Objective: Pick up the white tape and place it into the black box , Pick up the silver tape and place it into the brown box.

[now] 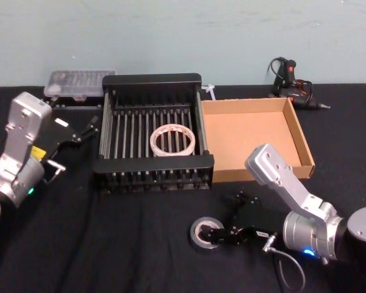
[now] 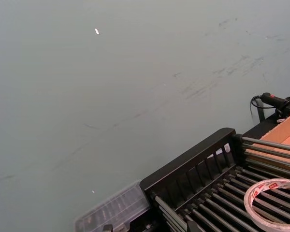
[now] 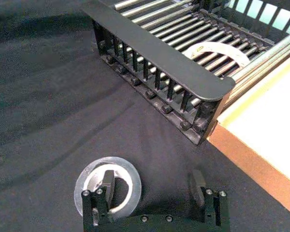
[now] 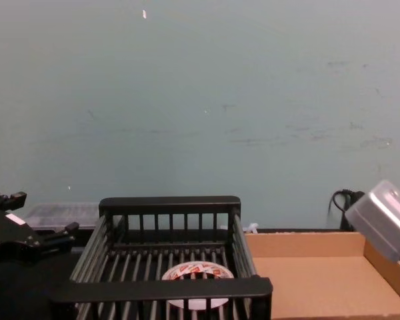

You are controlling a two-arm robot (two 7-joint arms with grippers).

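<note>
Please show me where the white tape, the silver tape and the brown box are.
white tape (image 1: pixel 172 140): head view, on its ring.
silver tape (image 1: pixel 200 234): head view, on its left rim.
brown box (image 1: pixel 247 137): head view, on its bare floor.

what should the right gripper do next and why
Probably close the right gripper and lift. Its open fingers straddle one side of the silver tape: one sits in the roll's hole, the other outside. The white tape already lies in the black box; the brown box awaits.

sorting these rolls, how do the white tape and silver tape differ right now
The white tape lies inside the black box; the silver tape lies on the black cloth, right hand open around it. White is wider with red print; silver is smaller and dark grey. Both lie flat.
</note>
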